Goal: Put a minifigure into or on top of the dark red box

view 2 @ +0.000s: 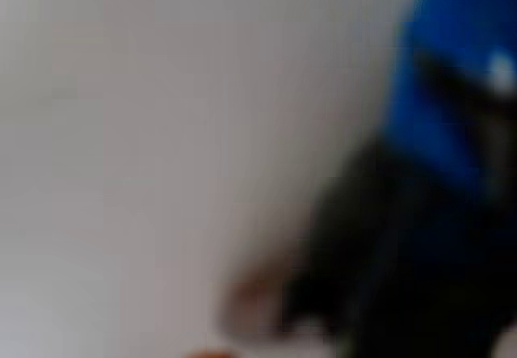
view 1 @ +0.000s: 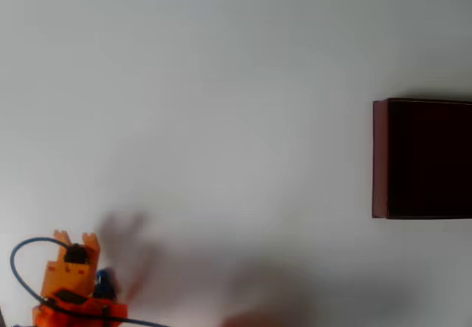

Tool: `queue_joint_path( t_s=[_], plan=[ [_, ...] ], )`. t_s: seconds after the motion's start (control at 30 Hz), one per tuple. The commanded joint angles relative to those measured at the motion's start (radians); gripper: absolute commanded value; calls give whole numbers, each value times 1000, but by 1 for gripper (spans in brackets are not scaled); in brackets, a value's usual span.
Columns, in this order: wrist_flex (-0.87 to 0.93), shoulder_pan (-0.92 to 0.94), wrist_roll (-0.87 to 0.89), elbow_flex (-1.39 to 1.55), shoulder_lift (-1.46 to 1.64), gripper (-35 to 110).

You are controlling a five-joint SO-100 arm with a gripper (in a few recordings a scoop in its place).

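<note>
The white surface [view 1: 221, 83] is carrying the dark red box [view 1: 380, 157] at the right edge of the overhead view, its opening facing up, well apart from the orange gripper [view 1: 72, 240] working at the lower-left corner. The minifigure [view 1: 105, 283] is showing as a small blue shape right beside the gripper body; whether the jaws are pinching it or standing spread cannot be told, and the wrist view is too blurred to help. Before travelling to the box, the grasp is needing confirmation.
</note>
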Motion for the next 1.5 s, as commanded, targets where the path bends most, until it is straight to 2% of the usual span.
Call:
queue_joint_path(
  t_s=[0.0, 0.37, 0.87, 1.47],
  plan=[
    [-17, -11, 18, 5, 51, 25],
    [-29, -14, 17, -58, -8, 24],
    [-112, 17, -20, 5, 11, 20],
    [-167, 46, -35, 67, 38, 4]
  ],
)
